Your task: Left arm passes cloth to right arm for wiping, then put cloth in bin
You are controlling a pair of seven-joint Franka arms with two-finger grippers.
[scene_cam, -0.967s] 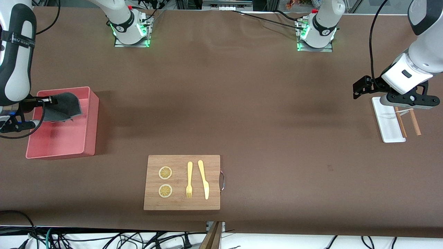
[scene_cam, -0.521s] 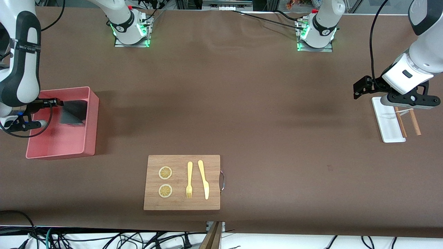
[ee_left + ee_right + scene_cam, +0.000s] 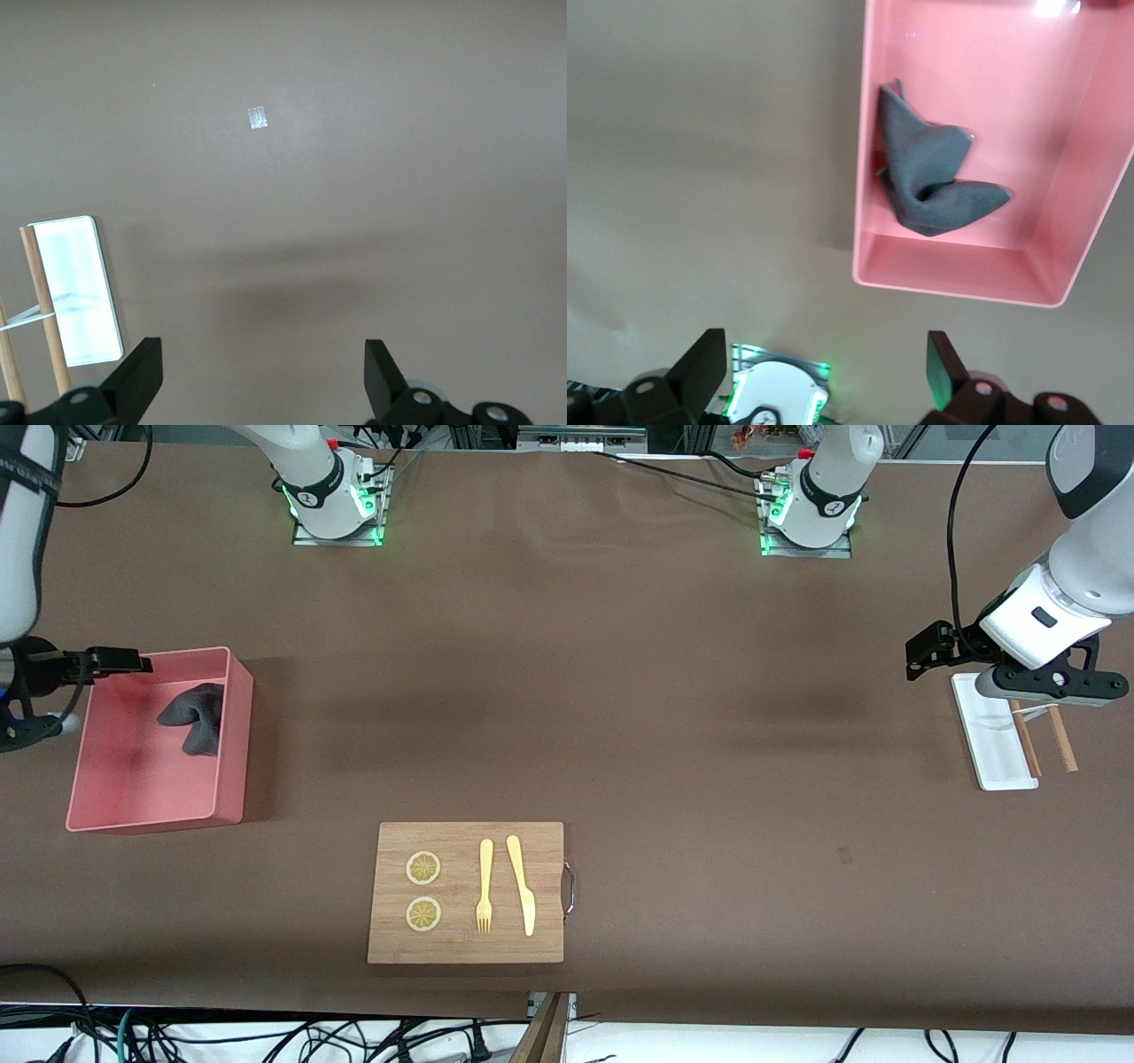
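Observation:
The cloth (image 3: 193, 713) lies as a dark grey crumpled lump in the salmon-pink bin (image 3: 235, 735), against the wall nearest the table's middle. The right wrist view shows the cloth (image 3: 930, 181) loose on the floor of the bin (image 3: 957, 288). My right gripper (image 3: 124, 662) is open and empty, up in the air over the bin's edge at the right arm's end of the table; its own view (image 3: 824, 381) shows the jaws wide apart. My left gripper (image 3: 1045, 688) waits open and empty over the white board; its own view (image 3: 263, 381) shows only bare table between its jaws.
A wooden cutting board (image 3: 465, 892) with two lemon slices, a yellow fork and a yellow knife lies near the front edge. A narrow white board (image 3: 988, 735) with wooden legs (image 3: 1059, 735) lies at the left arm's end, and also shows in the left wrist view (image 3: 75, 288).
The right gripper let go of the cloth, which dropped into the bin and crumpled. The right gripper then rose and drew back toward the table's end. The left arm stayed still.

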